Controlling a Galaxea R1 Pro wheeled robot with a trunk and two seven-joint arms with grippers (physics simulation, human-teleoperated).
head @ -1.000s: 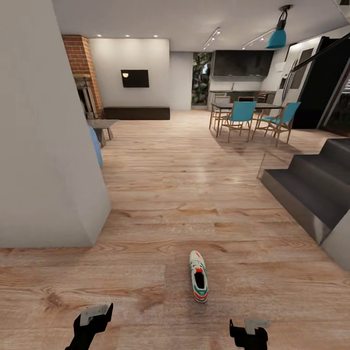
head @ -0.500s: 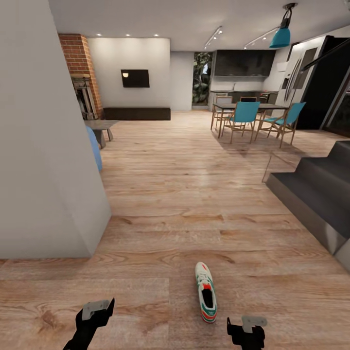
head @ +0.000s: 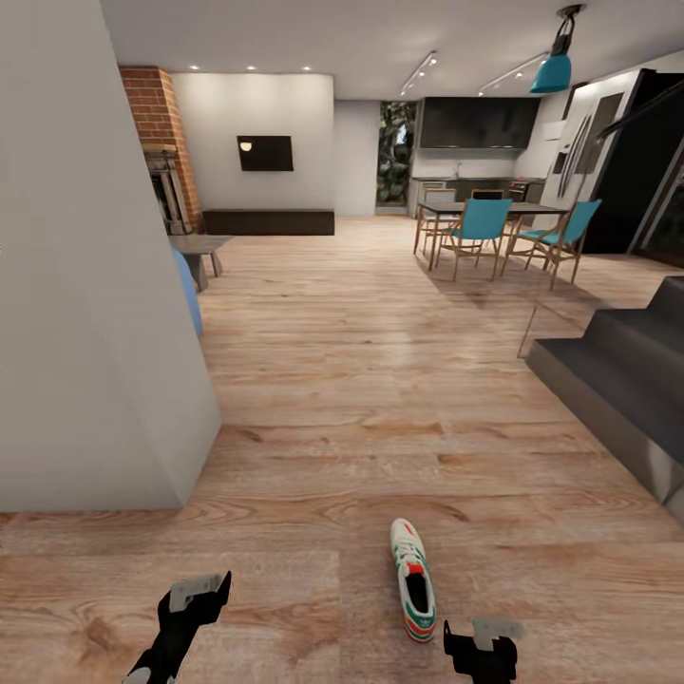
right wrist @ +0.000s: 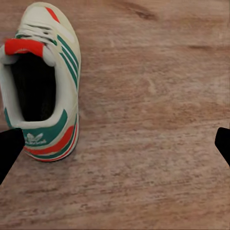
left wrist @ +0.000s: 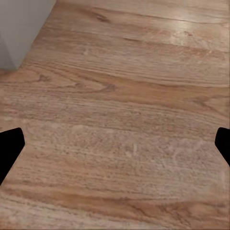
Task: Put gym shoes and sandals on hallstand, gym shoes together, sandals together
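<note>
One gym shoe [head: 414,580] is lying upright on the corridor floor [head: 380,380], toe pointing away from the robot, heel toward it, well apart from the grey wall corner [head: 142,427]. The right hand [head: 483,644] is hovering just beside the heel, fingers spread wide and gripping nothing. The left hand [head: 195,598] is hanging over bare planks, likewise wide apart and holding nothing.

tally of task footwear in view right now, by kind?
Gym shoe: 1, lying on the corridor floor ahead of the right gripper
Sandals: 0
Total: 1
</note>
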